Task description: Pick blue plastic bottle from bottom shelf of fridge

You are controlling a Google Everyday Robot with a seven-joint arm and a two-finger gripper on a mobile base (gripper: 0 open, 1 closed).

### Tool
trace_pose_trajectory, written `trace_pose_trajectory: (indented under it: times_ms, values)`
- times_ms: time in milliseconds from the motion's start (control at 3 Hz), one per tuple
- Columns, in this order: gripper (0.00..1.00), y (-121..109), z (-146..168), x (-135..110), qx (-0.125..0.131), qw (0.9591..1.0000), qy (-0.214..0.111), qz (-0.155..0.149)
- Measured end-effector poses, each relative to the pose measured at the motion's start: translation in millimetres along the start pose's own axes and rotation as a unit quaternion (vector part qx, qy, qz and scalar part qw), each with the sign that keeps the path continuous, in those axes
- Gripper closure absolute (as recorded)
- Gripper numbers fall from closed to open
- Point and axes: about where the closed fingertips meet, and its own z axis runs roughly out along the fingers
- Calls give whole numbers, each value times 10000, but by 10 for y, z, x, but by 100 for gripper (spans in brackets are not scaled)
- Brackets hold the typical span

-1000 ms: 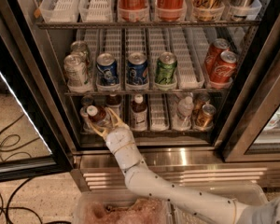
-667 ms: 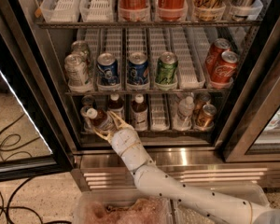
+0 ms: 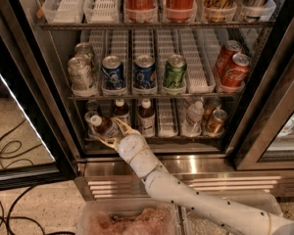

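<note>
The fridge [image 3: 36, 77] stands open in front of me. My gripper [image 3: 111, 133] is at the left end of the bottom shelf [image 3: 171, 139], at its front rail. It is shut on the blue plastic bottle [image 3: 104, 126], a dark body with a white cap. The bottle is tilted, cap pointing up and to the left. My white arm [image 3: 186, 195] reaches up to it from the lower right. Two similar dark bottles [image 3: 146, 117] stand upright just right of the held one.
A clear bottle [image 3: 193, 117] and two cans [image 3: 215, 122] stand at the shelf's right. A can [image 3: 92, 106] sits behind the gripper. The middle rack [image 3: 147, 96] carries several cans. The glass door [image 3: 19, 146] hangs open on the left. A clear bin [image 3: 127, 219] is below.
The gripper has stayed closed round the tilted bottle and moved only a little. The arm has shifted slightly. The other drinks have not moved.
</note>
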Motion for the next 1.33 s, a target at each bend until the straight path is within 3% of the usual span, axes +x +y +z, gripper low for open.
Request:
trace_pose_trajectory:
  times_ms: [333, 667, 1333]
  values:
    - [100, -88, -74, -43, -226, 9997, -9, 25]
    - [100, -76, -80, -19, -227, 9997, -9, 25]
    - [100, 70, -248, 12, -794, 9966, 60, 188]
